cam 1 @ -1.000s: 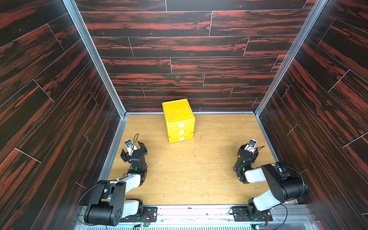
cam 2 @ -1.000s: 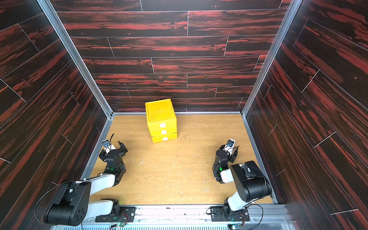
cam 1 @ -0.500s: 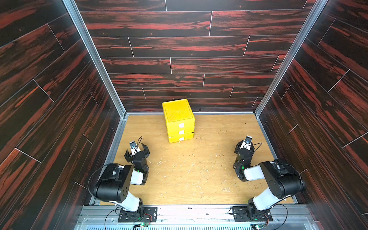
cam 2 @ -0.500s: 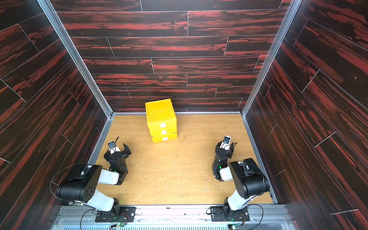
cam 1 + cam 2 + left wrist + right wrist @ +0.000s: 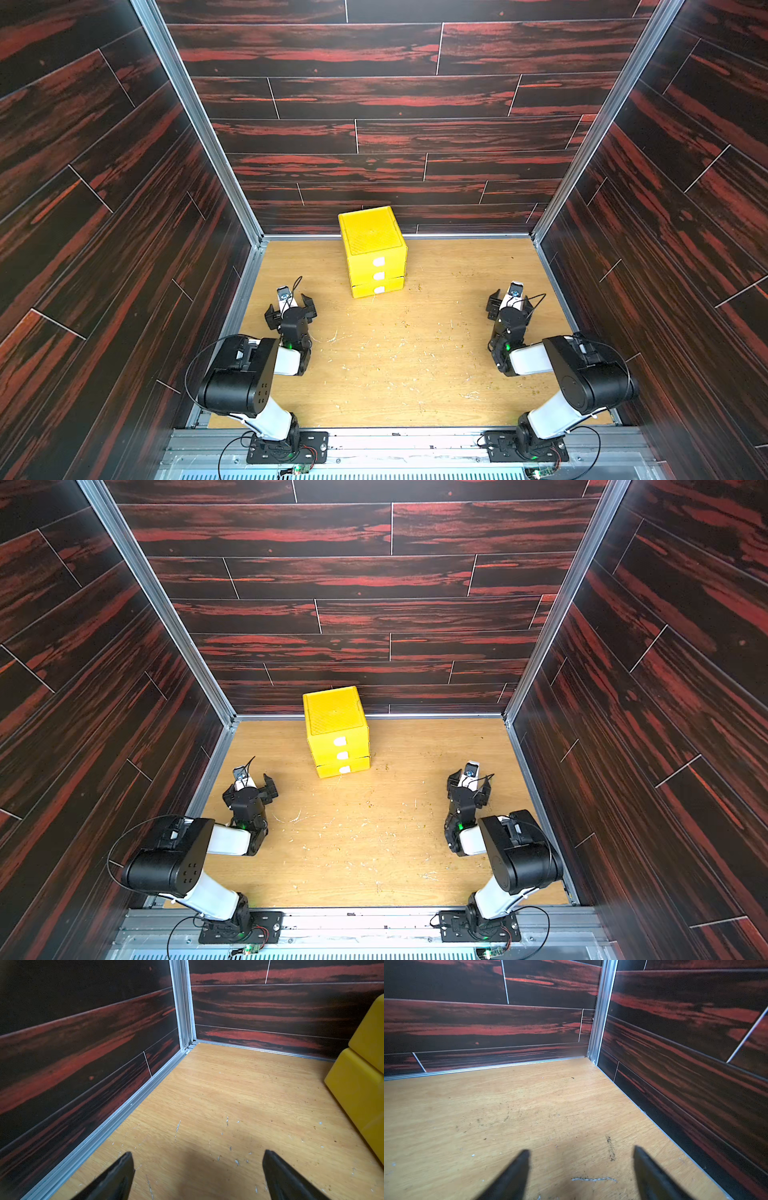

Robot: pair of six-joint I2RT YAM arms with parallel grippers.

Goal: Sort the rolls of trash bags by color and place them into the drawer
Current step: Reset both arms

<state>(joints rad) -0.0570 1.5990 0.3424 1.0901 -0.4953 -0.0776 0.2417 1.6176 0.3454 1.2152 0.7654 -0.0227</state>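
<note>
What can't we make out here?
Inside the drawer: closed fronts hide it in both top views; no rolls show anywhere.
The drawer in the left wrist view: cut off by the frame edge, fronts unseen.
Fingers of the right gripper: blurred in the right wrist view; the drawer lies outside it.

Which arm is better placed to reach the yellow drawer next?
Left, probably. The left gripper sits nearer the drawer, which shows at the edge of the left wrist view; the right gripper faces a wall corner. Both are open and empty.
</note>
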